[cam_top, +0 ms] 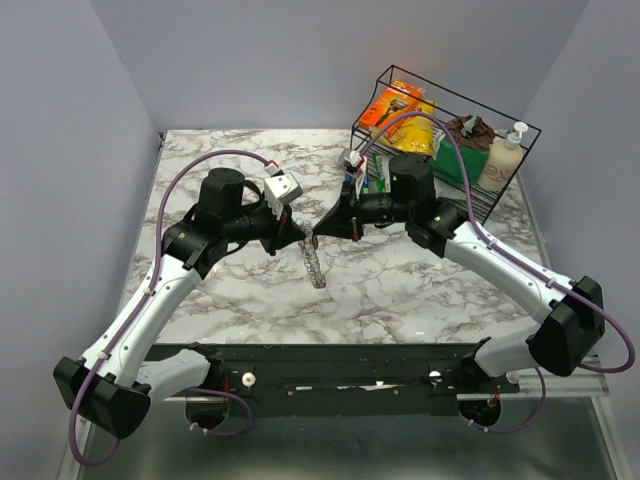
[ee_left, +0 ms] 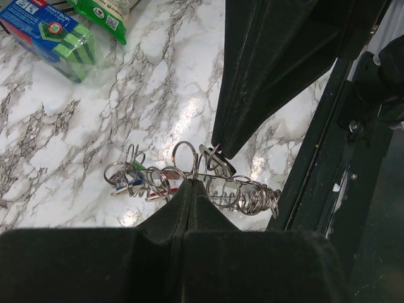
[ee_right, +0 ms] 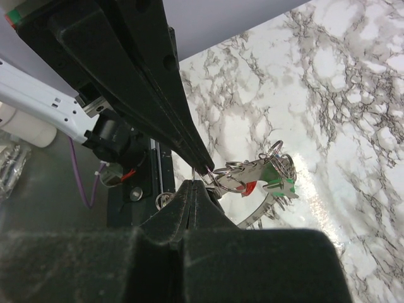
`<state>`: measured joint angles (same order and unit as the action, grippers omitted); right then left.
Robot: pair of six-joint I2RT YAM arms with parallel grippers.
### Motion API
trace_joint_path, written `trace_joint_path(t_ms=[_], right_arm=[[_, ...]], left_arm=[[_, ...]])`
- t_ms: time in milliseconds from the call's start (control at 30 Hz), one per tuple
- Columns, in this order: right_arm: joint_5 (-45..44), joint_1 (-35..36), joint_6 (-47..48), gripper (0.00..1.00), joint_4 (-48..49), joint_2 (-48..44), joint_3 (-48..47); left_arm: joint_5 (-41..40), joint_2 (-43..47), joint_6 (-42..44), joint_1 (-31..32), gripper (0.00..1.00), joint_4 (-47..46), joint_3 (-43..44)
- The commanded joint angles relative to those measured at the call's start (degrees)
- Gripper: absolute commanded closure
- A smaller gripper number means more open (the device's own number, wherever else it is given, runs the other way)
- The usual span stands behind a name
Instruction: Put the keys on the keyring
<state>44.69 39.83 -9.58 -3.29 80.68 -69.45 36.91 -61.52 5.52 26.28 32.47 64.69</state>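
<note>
Between the two tips, the keyring (cam_top: pixel 314 262) hangs just below both. Left gripper (ee_left: pixel 189 184) is pressed together on its wire; right gripper (ee_left: pixel 219 150) is also closed, tip apparently nipping one of the keys (ee_left: pixel 129 182) right beside it. Bunch prob. light but floppy, metal slick, wire springy. Best grip: bare wire close to tips, not key heads.

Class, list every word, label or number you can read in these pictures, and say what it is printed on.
"HEAVY DUTY", faint: sponge pack.
Green bag: print and code too blurred.
Orange pack, yellow bag, bottle: too small to read.
</note>
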Motion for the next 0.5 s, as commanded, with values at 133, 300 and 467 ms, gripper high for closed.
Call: trace_joint_path(t_ms=[133, 300, 467], right_arm=[[-1.79, 1.21, 2.9, 0.99, -3.56, 1.49, -3.06], [-2.32, 1.65, 3.17, 0.99, -3.92, 1.84, -3.15], [-3.29, 1.74, 3.52, 0.99, -4.44, 2.2, -3.41]], left_arm=[[2.47, 1.05, -0.6, 0.26, 1.0, -2.67, 0.0], [2.56, 0.7, -0.51, 0.35, 1.0, -2.67, 0.09], [2.73, 0.26, -0.42, 0.35, 1.0, -2.59, 0.35]])
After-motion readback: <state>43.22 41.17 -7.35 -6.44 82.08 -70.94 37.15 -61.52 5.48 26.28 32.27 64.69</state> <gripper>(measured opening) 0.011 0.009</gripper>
